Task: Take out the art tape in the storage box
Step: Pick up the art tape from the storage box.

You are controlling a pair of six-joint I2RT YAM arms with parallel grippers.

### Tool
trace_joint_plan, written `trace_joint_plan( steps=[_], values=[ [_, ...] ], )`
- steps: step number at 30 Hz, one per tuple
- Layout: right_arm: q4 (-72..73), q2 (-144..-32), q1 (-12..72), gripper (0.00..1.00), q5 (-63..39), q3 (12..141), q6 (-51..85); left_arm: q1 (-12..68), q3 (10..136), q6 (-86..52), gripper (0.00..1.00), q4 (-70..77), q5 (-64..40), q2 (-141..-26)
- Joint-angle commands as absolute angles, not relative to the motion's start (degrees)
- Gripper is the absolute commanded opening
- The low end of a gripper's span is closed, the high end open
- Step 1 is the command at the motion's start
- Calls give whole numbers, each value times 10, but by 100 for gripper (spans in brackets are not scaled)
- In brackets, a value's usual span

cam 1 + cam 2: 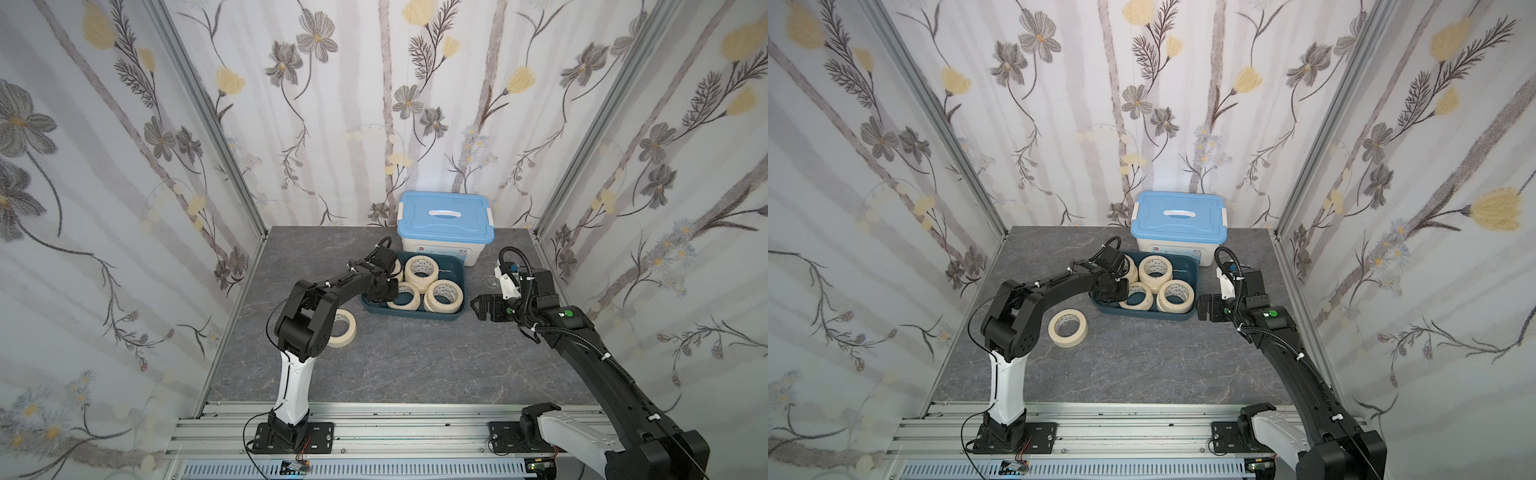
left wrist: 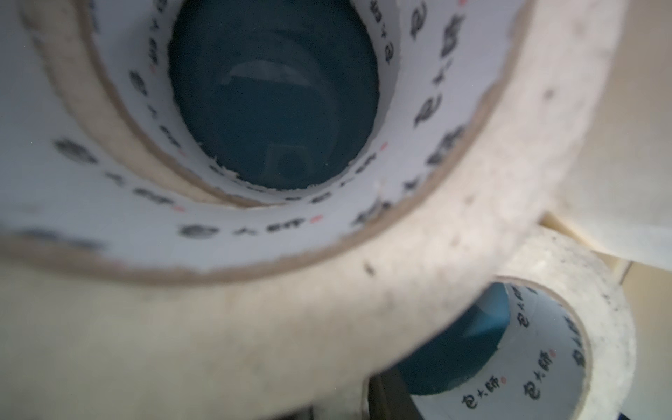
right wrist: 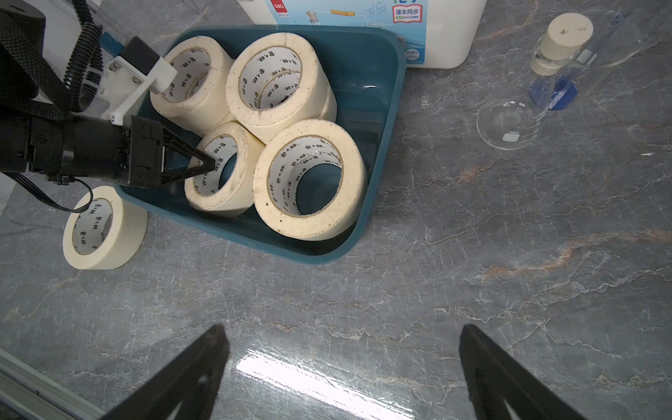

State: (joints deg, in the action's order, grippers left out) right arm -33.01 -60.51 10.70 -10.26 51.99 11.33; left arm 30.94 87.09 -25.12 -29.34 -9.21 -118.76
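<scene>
Right wrist view: the grey marbled tabletop (image 3: 472,254) carries the glossy teal storage box (image 3: 394,91), where cream paper art tape (image 3: 312,227) rings lie flat with cores upward, and one loose roll (image 3: 123,232) lies outside it. The left gripper (image 3: 208,168), the nearer one, has its fingers almost together, pinching the front roll (image 3: 236,196) by its wall; the lift should follow the ring axis. The right gripper (image 3: 342,367) hangs wide open and empty beside the box.

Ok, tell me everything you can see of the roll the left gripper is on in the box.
The tape roll is a single cream masking-tape ring with a white card core printed in small dark characters; its edge looks dirt-speckled. It lies tilted in the near left part of the teal storage box, hole facing up, pressed against the neighbouring stacks. The left gripper pinches its rim, jaws nearly together.
</scene>
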Motion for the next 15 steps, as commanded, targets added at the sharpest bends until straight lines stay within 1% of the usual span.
trace_joint_plan(
  steps=[1,15],
  values=[
    [-322,-603,107,100,-98,519,115,310,875,-263,15,-278,-102,-1175],
    [-322,-597,107,100,-96,516,114,310,870,-260,9,-286,-106,-1128]
  ],
)
